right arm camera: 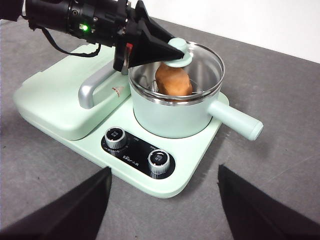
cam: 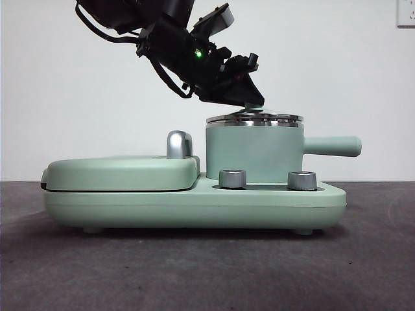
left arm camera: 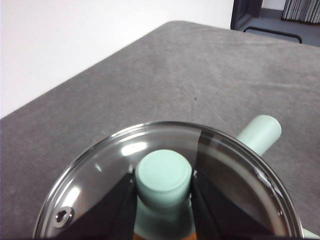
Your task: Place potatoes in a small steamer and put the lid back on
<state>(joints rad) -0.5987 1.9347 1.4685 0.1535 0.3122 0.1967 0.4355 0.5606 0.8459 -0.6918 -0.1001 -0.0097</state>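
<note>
Two steel dials (cam: 233,179) sit on the front edge of the mint-green cooker base (cam: 194,204), which stands on the grey bench (cam: 207,272). Behind the dials the pot (cam: 253,155) stands on the base, with its straight handle (cam: 332,146) pointing away from the griddle cover (cam: 120,172). This flat cover lies shut just beside the pot, and its steel handle (cam: 178,144) rises between them.

Inside the pot lies the potato (right arm camera: 172,80), orange-brown, seen through the glass. The lid (right arm camera: 202,62) rests on the steel rim of the pot, and in the front view it looks level there. The left pincer (cam: 249,100) comes down over the pot from the cover side, and its two black jaws are closed on the small green knob (left arm camera: 164,175) at the middle of the lid, one jaw on each side of it.

The right pincer (right arm camera: 162,200) hangs well apart from the pot, above the bench on the dial side, with its jaws spread wide and nothing between them.
</note>
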